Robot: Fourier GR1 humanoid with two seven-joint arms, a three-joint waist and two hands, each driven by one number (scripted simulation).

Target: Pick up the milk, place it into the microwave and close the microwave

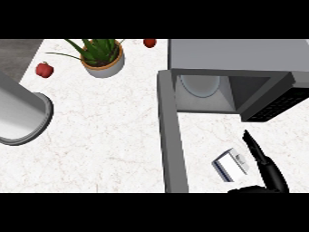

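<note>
**Milk not yet lifted, microwave standing open**

The milk [231, 165], a small white carton, lies on the counter [110, 136] in front of the microwave [243, 68], just right of the open door [172, 140]. The right hand [267, 170] comes in from the lower edge, its straight fingers stretched along the carton's right side and pointing toward the oven. They appear to touch or nearly touch it; nothing is curled round it, so I judge the pickup as only beginning. The left hand does not show; a grey cylinder with a round base stands at the left of the view.

Inside the open cavity the round glass plate [200, 85] is bare. So all three steps remain: lifting the carton, setting it inside, swinging the door shut.

For room, the path from carton to cavity is short and free of other things, but it is a narrow lane: the open door runs along its left, and the keypad panel [280, 102] juts out at the right of the opening. The carton sits near the counter's front edge. The potted plant [103, 56] and two red fruits [44, 69] stand well apart on the far left. The door's swing looks unobstructed once the hand is out.
</note>
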